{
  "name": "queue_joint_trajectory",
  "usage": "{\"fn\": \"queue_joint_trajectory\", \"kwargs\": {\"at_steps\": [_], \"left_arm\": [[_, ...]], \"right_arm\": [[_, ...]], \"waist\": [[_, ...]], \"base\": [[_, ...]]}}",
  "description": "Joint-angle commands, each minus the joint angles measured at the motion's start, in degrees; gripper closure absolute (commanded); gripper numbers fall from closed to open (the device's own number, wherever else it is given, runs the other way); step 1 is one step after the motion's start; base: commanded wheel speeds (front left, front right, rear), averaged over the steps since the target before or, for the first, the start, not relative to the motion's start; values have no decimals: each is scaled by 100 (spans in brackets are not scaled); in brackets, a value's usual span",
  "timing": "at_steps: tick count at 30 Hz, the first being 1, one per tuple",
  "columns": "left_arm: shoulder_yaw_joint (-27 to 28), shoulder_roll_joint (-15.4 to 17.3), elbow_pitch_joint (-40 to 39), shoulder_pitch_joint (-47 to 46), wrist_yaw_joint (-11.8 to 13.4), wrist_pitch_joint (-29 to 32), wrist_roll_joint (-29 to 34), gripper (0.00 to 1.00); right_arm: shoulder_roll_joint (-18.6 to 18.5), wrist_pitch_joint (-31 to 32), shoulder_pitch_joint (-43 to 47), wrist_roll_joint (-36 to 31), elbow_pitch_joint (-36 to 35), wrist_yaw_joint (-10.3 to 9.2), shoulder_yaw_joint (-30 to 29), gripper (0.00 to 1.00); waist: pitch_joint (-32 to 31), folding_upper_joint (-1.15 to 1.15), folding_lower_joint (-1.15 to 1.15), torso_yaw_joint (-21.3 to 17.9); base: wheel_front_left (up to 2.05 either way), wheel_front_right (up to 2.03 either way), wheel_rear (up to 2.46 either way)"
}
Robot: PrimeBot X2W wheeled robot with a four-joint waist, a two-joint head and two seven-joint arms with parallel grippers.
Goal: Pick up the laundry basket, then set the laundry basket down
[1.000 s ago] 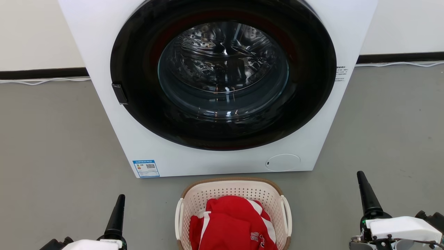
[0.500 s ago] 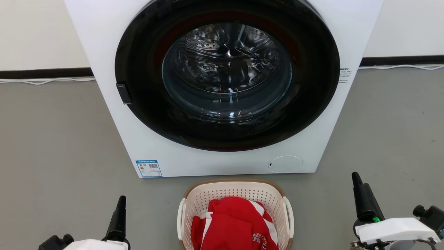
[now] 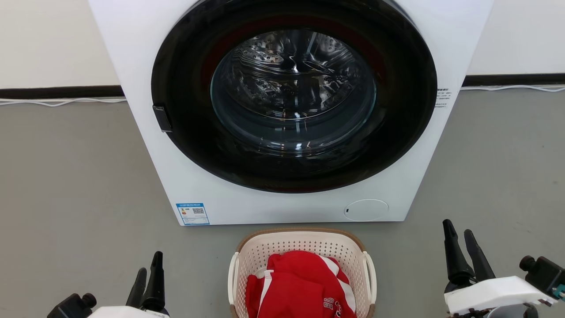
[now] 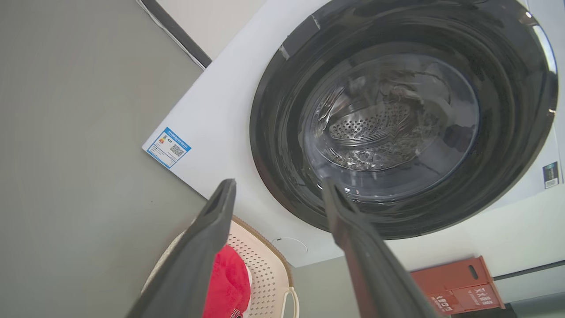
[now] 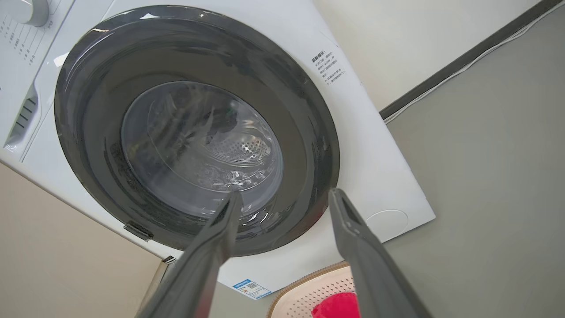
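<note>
The laundry basket [image 3: 304, 244], cream-white and perforated with a tan rim and white side handles, sits on the grey floor just in front of the washer. A red and white garment [image 3: 300, 287] lies in it. My left gripper [image 3: 149, 263] is open at the lower left, well apart from the basket's left handle. My right gripper [image 3: 457, 226] is open at the lower right, also apart from the basket. The left wrist view has the left gripper [image 4: 278, 182] open and pointing at the washer. In the right wrist view the open right gripper [image 5: 286, 193] points at the washer, with the basket [image 5: 318, 287] below.
A white front-loading washer [image 3: 265, 210] with a shut dark round door [image 3: 293, 88] stands right behind the basket. Grey floor spreads to both sides. A cable [image 3: 57, 102] runs along the dark skirting. In the left wrist view a red box [image 4: 454, 282] stands beside the washer.
The camera has shifted a little. Both wrists have turned, so two fingers of each gripper now show. The right gripper has stayed almost in place. The basket has not moved.
</note>
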Motion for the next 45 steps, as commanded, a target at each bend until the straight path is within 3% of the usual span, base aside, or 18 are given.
{"fn": "queue_joint_trajectory", "kwargs": {"at_steps": [1,45], "left_arm": [[120,59,-179,-121,7,-92,258,0],[270,91,-220,42,-56,-845,3789,0]], "right_arm": [[-94,-122,-131,-271,-113,25,91,0],[-131,-863,-47,-3445,547,41,107,0]], "waist": [[0,0,0,9],[-37,0,0,57]], "base": [[0,0,0],[0,0,0]]}}
